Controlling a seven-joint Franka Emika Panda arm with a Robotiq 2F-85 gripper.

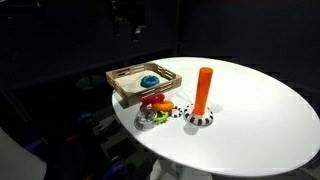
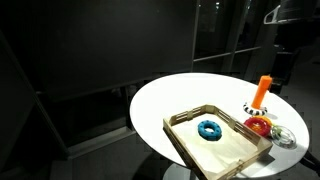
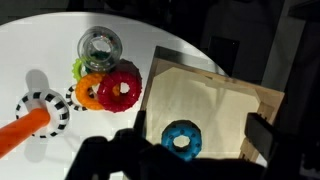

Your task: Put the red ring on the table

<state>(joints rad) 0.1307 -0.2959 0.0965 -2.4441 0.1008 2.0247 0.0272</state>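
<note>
The red ring point(image 3: 120, 90) lies beside the wooden tray's corner, overlapping an orange ring point(image 3: 90, 92). It shows in both exterior views point(image 1: 156, 101) point(image 2: 258, 125), in a small cluster of rings on the white round table point(image 1: 250, 120). My gripper point(image 3: 202, 128) is open and empty. It hangs high above the tray, off to one side of a blue ring point(image 3: 181, 139), and is apart from the red ring. In an exterior view it is only a dark shape at the top point(image 1: 128, 16).
The shallow wooden tray point(image 3: 215, 95) holds only the blue ring point(image 1: 150, 80). An orange peg point(image 1: 203, 90) stands on a black-and-white base point(image 1: 200, 118). A clear ring point(image 3: 100, 47) and a yellow-green ring point(image 3: 77, 68) lie by the red one. The surroundings are dark.
</note>
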